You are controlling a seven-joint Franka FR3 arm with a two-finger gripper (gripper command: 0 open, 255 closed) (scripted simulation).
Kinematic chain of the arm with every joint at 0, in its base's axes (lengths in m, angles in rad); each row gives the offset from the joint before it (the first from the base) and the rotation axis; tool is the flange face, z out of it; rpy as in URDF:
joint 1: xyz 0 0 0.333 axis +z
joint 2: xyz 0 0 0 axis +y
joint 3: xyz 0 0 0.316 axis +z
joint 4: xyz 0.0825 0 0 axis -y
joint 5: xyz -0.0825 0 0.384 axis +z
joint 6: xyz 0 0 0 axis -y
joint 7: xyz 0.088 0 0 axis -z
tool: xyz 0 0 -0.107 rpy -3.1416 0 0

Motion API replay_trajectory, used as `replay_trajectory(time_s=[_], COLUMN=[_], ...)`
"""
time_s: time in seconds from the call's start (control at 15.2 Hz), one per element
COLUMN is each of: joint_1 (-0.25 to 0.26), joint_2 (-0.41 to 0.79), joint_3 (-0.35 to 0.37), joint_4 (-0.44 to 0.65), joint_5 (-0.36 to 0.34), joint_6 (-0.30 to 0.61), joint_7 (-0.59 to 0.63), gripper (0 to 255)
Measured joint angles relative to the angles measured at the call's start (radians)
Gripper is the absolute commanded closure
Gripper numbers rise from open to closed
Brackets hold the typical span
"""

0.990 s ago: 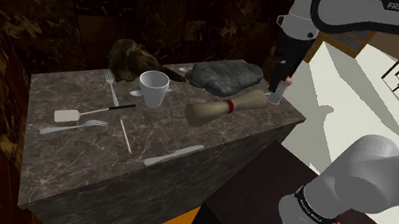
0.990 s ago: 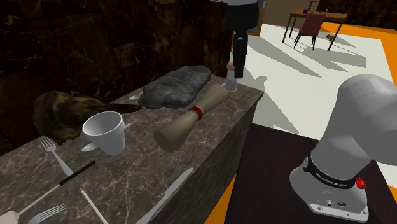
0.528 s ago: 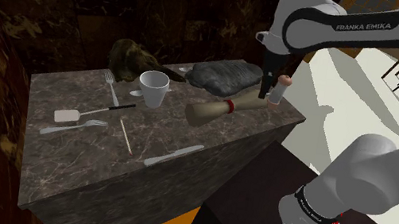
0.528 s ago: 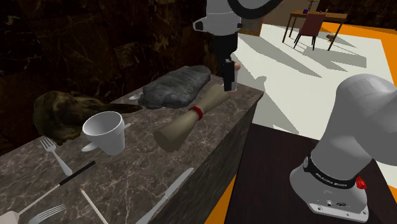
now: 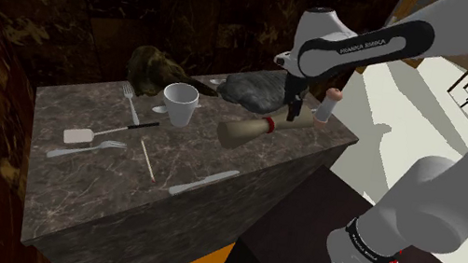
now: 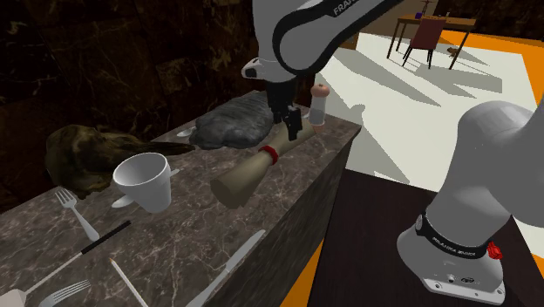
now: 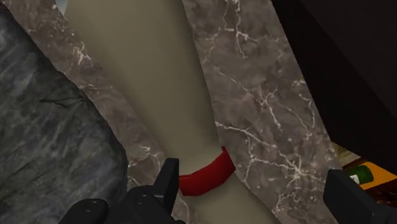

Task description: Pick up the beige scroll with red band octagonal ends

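Marble counter, front edge nearest. Beige scroll lies just inside it, diagonal, red band midway. Black gripper, fingers spread, has swung from bottle to above band (promising line-up). Beyond, grey bundle crowds scroll; freer room edgeward.

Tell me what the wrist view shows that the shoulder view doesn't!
The wrist view adds a close look at the gripper: its black fingers stand apart on either side of the red band, not clasping it. The shoulder view adds the white cup, a fork and a spatula. Both share the beige scroll, its band, the grey lumpy thing beside it and the marbled counter.
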Motion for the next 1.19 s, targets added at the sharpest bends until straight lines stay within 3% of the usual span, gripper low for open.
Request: replay_trajectory(time_s=[0.4, 0.92, 0.99, 1.19], joint_1=[0.024, 0.021, 0.021, 0.022], joint_2=[0.228, 0.320, 0.322, 0.322], joint_3=[-0.021, -0.018, -0.017, -0.017], joint_4=[0.069, 0.058, 0.057, 0.056], joint_5=[0.041, 0.061, 0.061, 0.061], joint_6=[0.174, 0.278, 0.281, 0.282], joint_7=[-0.251, -0.279, -0.278, -0.278], gripper=[0, 0, 255, 255])
